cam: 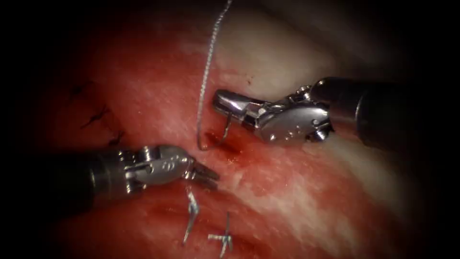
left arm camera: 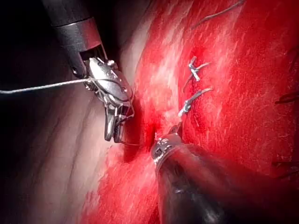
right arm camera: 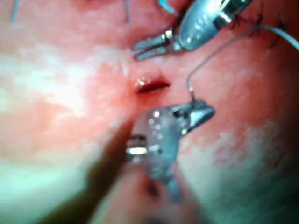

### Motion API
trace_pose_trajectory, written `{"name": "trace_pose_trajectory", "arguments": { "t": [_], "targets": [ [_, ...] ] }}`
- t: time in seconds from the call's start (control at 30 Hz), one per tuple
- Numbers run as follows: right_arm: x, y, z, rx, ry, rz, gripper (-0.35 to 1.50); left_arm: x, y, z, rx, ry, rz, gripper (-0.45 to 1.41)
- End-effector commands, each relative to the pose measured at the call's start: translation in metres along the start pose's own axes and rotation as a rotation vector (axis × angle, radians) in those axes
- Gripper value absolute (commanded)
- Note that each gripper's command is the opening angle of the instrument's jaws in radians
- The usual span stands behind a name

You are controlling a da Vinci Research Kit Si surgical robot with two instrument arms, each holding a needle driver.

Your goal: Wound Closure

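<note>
Curving down from the right end effector (cam: 221, 103), the needle (cam: 221, 136) is clamped, its thread end at the red cut (cam: 225, 146) in the tissue (cam: 297, 201). Thread (cam: 207, 72) rises beside it. Just left of the cut, the left end effector (cam: 210, 176) holds nothing, jaws narrowly parted. Finished stitches (cam: 223, 237) lie below the cut.

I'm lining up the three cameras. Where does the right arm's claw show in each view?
Endoscope view: right claw, right of the cut, shut on the needle.
Left wrist view: right claw, pointing down beside the wet red cut.
Right wrist view: right claw, just below the cut.
Shared landmark: the cut between both claws.
</note>
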Motion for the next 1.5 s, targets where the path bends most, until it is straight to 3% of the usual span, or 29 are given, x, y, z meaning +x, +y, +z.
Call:
{"name": "trace_pose_trajectory", "arguments": {
  "t": [0.03, 0.23, 0.67, 1.07, 1.43, 1.5],
  "targets": [
    [0.0005, -0.0007, 0.0004, 0.0, 0.002, -0.005, -0.35, 0.0, -0.0004, 0.0008, -0.001, 0.001, 0.002, -0.11],
    [0.001, 0.0001, 0.0001, -0.021, -0.009, 0.031, -0.35, -0.0001, -0.0005, 0.0008, -0.001, 0.001, 0.002, -0.13],
    [-0.0012, 0.0028, 0.0008, -0.125, -0.027, 0.421, -0.35, -0.001, -0.0016, 0.0013, -0.001, 0.0, 0.008, -0.15],
    [-0.0028, 0.0041, 0.0011, -0.15, -0.039, 0.487, -0.35, -0.0029, -0.003, 0.0021, 0.0, -0.001, -0.014, -0.15],
    [-0.0041, 0.0037, 0.0018, -0.141, -0.046, 0.664, -0.35, -0.0031, -0.003, 0.0021, -0.001, -0.001, -0.018, -0.13],
    [-0.0047, 0.0035, 0.0018, -0.141, -0.049, 0.768, -0.35, -0.0032, -0.003, 0.002, -0.002, -0.001, -0.017, -0.13]
  ]
}}
